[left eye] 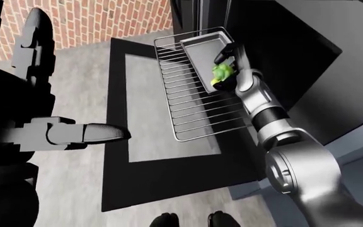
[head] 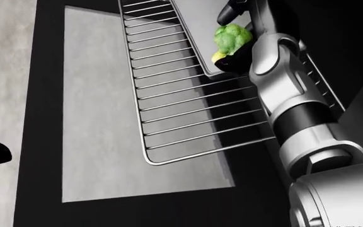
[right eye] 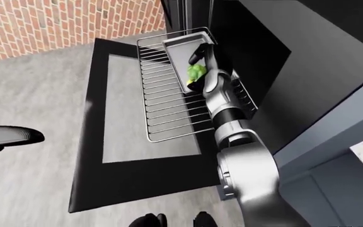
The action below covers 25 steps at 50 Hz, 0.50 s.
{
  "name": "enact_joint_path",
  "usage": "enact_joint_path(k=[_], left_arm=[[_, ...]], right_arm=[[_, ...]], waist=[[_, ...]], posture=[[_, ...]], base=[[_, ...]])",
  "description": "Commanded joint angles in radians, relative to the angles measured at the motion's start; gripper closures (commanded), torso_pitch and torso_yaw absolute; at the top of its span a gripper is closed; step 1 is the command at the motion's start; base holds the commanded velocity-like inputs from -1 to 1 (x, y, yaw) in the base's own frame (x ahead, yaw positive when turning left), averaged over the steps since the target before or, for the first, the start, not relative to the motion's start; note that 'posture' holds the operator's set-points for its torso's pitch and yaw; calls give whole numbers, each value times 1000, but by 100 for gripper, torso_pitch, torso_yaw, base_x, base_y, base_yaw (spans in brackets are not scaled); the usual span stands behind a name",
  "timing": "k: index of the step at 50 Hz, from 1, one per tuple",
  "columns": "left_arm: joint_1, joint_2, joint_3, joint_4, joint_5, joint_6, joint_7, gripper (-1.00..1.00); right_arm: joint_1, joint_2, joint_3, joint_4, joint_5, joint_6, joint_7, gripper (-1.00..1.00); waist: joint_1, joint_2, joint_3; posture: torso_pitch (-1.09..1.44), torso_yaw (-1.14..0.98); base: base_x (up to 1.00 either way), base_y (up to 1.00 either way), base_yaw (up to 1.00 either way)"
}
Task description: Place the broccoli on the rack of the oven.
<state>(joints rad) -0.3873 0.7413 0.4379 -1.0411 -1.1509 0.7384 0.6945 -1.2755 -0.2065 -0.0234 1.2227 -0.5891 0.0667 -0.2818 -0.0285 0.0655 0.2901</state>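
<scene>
Brick wall and grey floor lie behind the open oven door, which lies flat with the rack pulled out over it. On the rack's far end sits a tray. Over the tray, the right hand has its dark fingers closed round the broccoli. At left, the left hand hangs over the floor, fingers straight and together, holding nothing.

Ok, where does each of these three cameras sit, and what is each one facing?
Left-eye view: on the head, looking down at the open oven door and rack; both arms and feet show.
Head view: on the head, steeply down and closer; right hand holds the broccoli over the tray.
Right-eye view: like the left-eye view, shifted right.
All share rack, broccoli and right arm.
</scene>
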Motion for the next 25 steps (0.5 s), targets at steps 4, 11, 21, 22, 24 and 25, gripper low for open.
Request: enact_joint_path(k=[4, 11, 21, 22, 24, 25], left_arm=[[-9, 19, 32, -6, 3, -33, -3, -100], [3, 19, 32, -6, 12, -46, -11, -100], [15, 19, 28, -6, 21, -62, -24, -100], [18, 17, 26, -6, 25, -65, -27, -100], [21, 14, 25, -6, 31, -66, -30, -100], [21, 15, 25, -6, 24, -67, -29, -100]], right_arm=[[-46, -10, -2, -48, -4, -28, -25, 16], [-42, -10, -2, -46, -5, -28, -29, -100], [-43, -12, -2, -54, -6, -26, -29, -100], [-44, -12, -2, -53, -7, -27, -29, -100], [-44, -12, -2, -55, -7, -26, -29, -100], [-45, -13, -2, -54, -7, -27, -29, -100]], waist=[[-1, 1, -26], [-1, 1, -3], [-1, -2, 22], [-1, -2, 23], [-1, -2, 27], [-1, -2, 28]], posture=[[45, 0], [49, 0], [51, 0], [51, 0], [51, 0], [51, 0]], base=[[0, 0, 0], [0, 0, 0], [0, 0, 0], [0, 0, 0], [0, 0, 0], [0, 0, 0]])
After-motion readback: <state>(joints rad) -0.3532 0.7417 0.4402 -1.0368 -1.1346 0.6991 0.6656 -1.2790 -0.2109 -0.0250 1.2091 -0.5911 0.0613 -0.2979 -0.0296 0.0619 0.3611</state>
